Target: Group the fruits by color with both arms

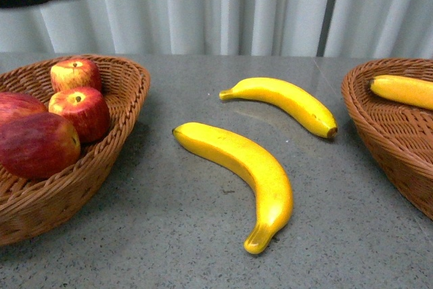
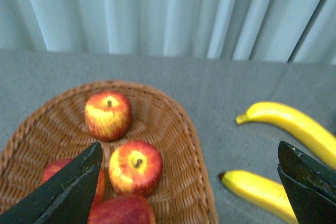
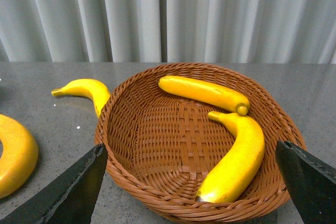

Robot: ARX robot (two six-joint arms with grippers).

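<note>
left gripper (image 2: 189,148): spread wide, nothing between its two dark fingers (image 2: 68,192).
left basket (image 2: 157,95): brown wicker, lying ahead of and below the left gripper; one finger covers part of its near side.
far apple (image 2: 108,115): red with a yellow top, stem up, in the left basket, farthest ahead of the left gripper.
middle apple (image 2: 135,167): same colours, closer to the left gripper than the far apple and apart from it.
other apples: two more dark red ones (image 1: 37,143) in the left basket, closest to the left gripper; one is partly hidden by a finger.
right gripper (image 3: 190,148): spread wide, holding nothing.
right basket (image 3: 131,129): brown wicker, ahead of and below the right gripper, within the span of its fingers.
straight banana (image 3: 205,92): in the right basket, at the side far from the right gripper.
curved banana (image 3: 236,158): in the right basket, nearer the right gripper; its tip is close to the straight banana's end, contact unclear.
far banana (image 1: 287,101): on the grey table (image 1: 169,235) between the baskets, to the right of the left gripper and the left of the right gripper.
near banana (image 1: 260,167): on the table, apart from the far banana, closer to both grippers.
curtain (image 1: 203,5): pale folds beyond the table.
</note>
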